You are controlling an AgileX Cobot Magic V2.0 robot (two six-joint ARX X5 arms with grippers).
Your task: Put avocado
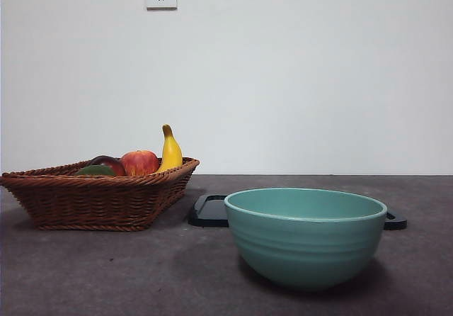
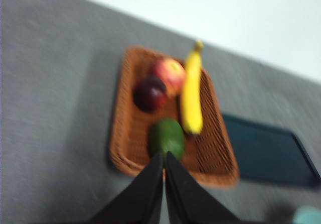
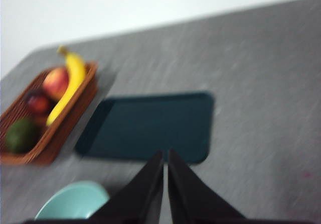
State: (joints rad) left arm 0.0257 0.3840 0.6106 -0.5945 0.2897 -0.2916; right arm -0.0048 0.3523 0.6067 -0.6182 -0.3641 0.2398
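avocado: the avocado (image 2: pixel 166 137) lies in the basket (image 2: pixel 125 148), at the end nearest my left camera; in the front view only a low green sliver of it (image 1: pixel 95 170) shows over the basket's rim.
basket: woven brown wicker, standing on the grey table (image 1: pixel 106 273); from the front it sits left of the bowl and a little further back.
other fruit in the basket: a dark red-purple fruit (image 2: pixel 150 93) just beyond the avocado, a red apple (image 2: pixel 170 73) touching it further back, and a banana (image 2: pixel 191 91) running lengthwise beside all three - its tip ends just beside the avocado.
tray: a flat dark tray (image 3: pixel 150 126) lies on the table just beside the basket, on the banana side; i can't tell whether the two touch.
bowl: a pale green bowl (image 1: pixel 306 234) stands in front of the tray, nearest the front camera, with nothing visible inside from my right camera.
left gripper: my left gripper (image 2: pixel 164 156) hangs in the air short of the basket, jaws pressed together, nothing between them - the tips line up with the avocado but sit well short of it.
right gripper: my right gripper (image 3: pixel 165 156) hangs in the air short of the tray, jaws pressed together, holding nothing.
picture quality: both wrist pictures are blurred, so i can't read fine surface detail.
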